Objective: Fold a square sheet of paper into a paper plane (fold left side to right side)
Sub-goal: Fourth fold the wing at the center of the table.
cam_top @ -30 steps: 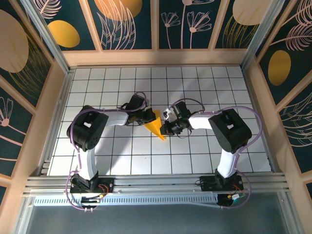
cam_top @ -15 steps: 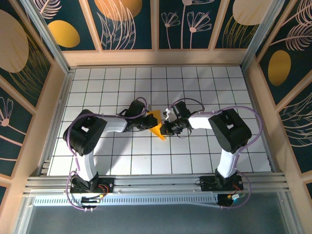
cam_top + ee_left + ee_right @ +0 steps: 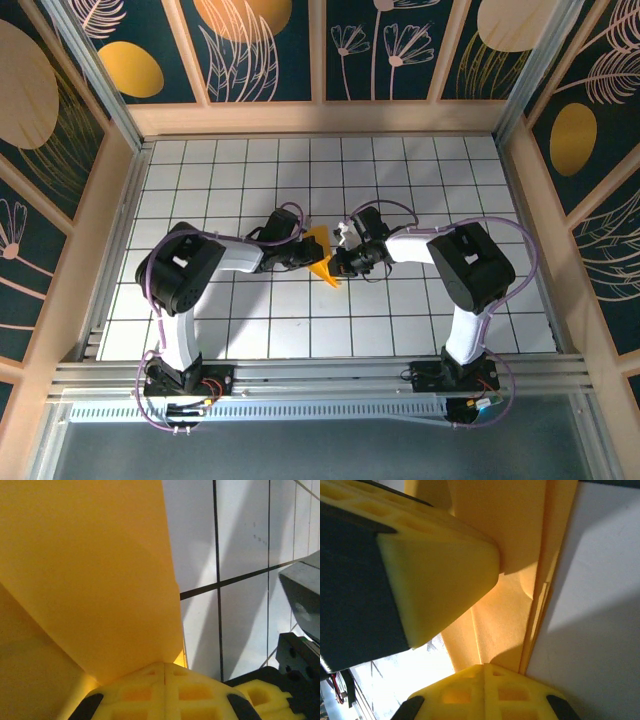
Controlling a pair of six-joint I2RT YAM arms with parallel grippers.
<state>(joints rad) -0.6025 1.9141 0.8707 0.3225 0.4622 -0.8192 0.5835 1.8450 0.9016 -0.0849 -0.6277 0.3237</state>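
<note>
My left claw (image 3: pixel 306 256) is pressed together on the sheet of paper (image 3: pixel 321 254), which is folded into a narrow yellow-orange wedge near the middle of the white grid table (image 3: pixel 420 170), its point towards my bases. My right claw (image 3: pixel 338 262) comes at it from the other side, jaws likewise pressed together and nipping the paper's edge; the two claws sit just beside one another with the paper between them. I cannot tell whether the wedge's tip touches the table. From my left wrist, my yellow pads (image 3: pixel 200 700) meet at a seam and the paper rises out of them as a broad smooth flap. From my right wrist, the layered folds run down into my own closed pads (image 3: pixel 455 695), and the left claw's pad bears on the paper from the side.
</note>
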